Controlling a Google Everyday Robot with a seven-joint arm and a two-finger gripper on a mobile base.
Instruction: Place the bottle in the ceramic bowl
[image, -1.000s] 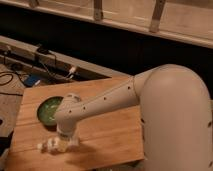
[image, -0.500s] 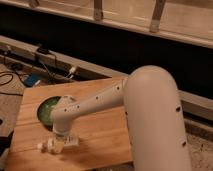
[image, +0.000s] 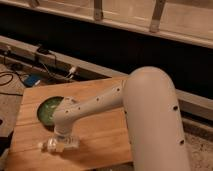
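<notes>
1. Gripper (image: 62, 142) sits low at the front left of the wooden table (image: 102, 145), same spot as half a second ago, right on top of the bottle (image: 50, 145).
2. Bottle lies on its side on the wood, one end poking out to the left of the gripper. It has not shifted from the earlier frame.
3. Whether the claw is clenched on the bottle or released: cannot tell, since the wrist covers the contact.
4. Bowl (image: 46, 111) stays at the back left of the table with its green inside showing. It is near the bottle but apart from it, and the bottle is outside it.
5. Arm (image: 150, 100): the big white elbow now bulks a little further left than half a second ago. A second ago it was further right again. The forearm with its row of dark dots slants down and left to the wrist.
6. The wrist housing overlaps the right edge of the bowl and hides that part of the rim.
7. The elbow and upper arm block the right part of the table.
8. Cables (image: 15, 77) and a small blue object (image: 31, 80) lie on the floor left of the table.
9. A pale ledge (image: 30, 47) runs along behind the table, dark wall above it, and light frame posts (image: 98, 10) at the top.
</notes>
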